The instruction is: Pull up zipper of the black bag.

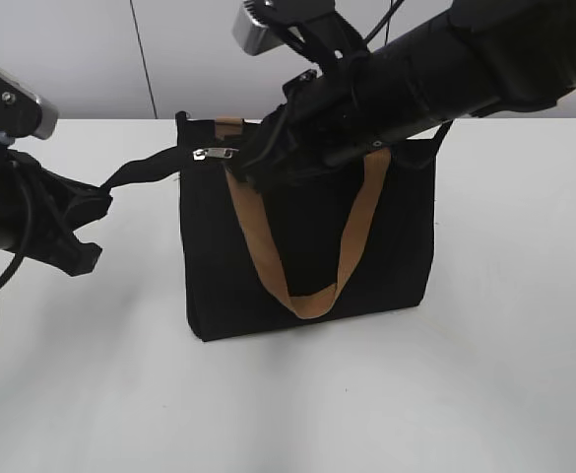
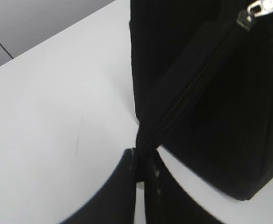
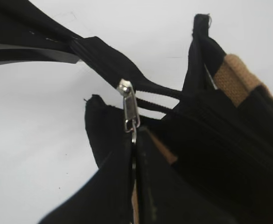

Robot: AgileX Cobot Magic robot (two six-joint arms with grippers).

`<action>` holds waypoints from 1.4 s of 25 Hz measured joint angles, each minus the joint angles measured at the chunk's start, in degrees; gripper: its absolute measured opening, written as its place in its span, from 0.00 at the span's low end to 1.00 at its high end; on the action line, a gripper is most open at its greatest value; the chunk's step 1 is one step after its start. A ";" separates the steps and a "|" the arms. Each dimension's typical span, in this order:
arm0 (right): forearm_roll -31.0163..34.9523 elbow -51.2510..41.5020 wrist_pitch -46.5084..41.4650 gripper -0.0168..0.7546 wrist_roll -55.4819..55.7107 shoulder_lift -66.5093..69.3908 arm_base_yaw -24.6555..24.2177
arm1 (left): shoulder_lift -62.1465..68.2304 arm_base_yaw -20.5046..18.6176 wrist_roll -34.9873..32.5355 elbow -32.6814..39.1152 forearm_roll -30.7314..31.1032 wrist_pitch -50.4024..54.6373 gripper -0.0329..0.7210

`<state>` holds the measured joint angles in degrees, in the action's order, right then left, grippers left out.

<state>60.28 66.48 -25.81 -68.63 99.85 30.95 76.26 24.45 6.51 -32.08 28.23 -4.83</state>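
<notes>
The black bag (image 1: 307, 236) stands upright on the white counter (image 1: 484, 374), and everything else is placed against it. Its front face carries a tan webbing handle (image 1: 312, 296) that hangs down in a loop toward the bag's lower half; a second bit of tan webbing shows at the top rim behind it.

Along the bag's top edge runs the zipper (image 1: 215, 154), with its silver pull lying near the left end of the rim. In the right wrist view the pull (image 3: 129, 109) hangs from the slider, and its lower end disappears between the two dark fingertips of the right pincer (image 3: 135, 154), which are pressed together on it. In the exterior view this arm reaches in from the upper right, across the top of the bag, and its pincer (image 1: 253, 163) sits just right of the silver pull.

From the bag's upper left corner a black strap tab (image 1: 145, 172) stretches out to the left, away from the bag and above the counter. The left pincer (image 1: 96, 207) is at the far end of that tab. The left wrist view shows the strap (image 2: 183, 102), with the zipper track running along it, going down from the bag's corner into the left pincer (image 2: 138, 170), whose fingertips are closed tightly on its end. The strap looks taut between pincer and bag.
</notes>
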 joint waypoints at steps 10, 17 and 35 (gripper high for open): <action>-0.51 0.00 -6.01 0.02 2.88 -2.46 -8.41 | 0.00 0.20 0.00 0.00 -0.11 0.09 0.05; -1.70 0.00 -12.98 0.02 4.17 -3.28 -15.87 | 0.00 0.20 0.00 0.00 -0.11 0.52 0.05; -12.29 0.21 -18.44 0.02 14.05 -3.82 -25.77 | 0.00 0.20 0.00 0.00 -0.11 0.79 0.05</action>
<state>47.99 66.70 -44.24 -54.58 96.02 5.18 76.26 24.65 6.51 -32.08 28.11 -4.03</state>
